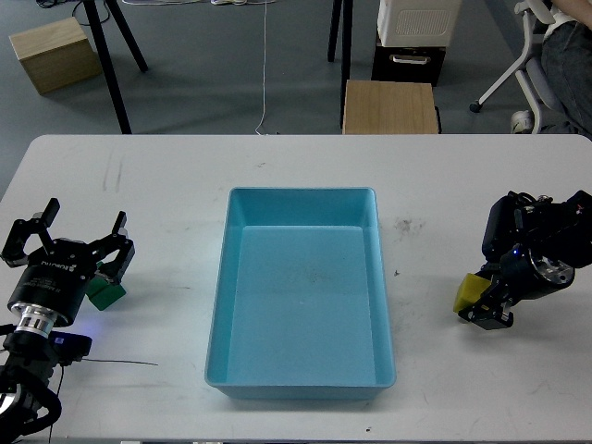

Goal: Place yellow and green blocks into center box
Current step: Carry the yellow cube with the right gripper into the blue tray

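The light blue box [220, 305] sits open and empty in the middle of the white table. A green block [106, 295] lies on the table at the left, under the right-hand finger of my left gripper [81, 236], whose fingers are spread wide with nothing between them. A yellow block [467, 293] lies at the right, a little right of the box. My right gripper [485, 311] is down at the yellow block and covers its right side. Its dark fingers cannot be told apart.
The table's [305, 166] far edge runs across the top. Beyond it on the floor stand a wooden stool [389, 106], a cardboard box [54, 54], stand legs and an office chair [546, 55]. A thin cable [120, 362] trails on the table by my left arm.
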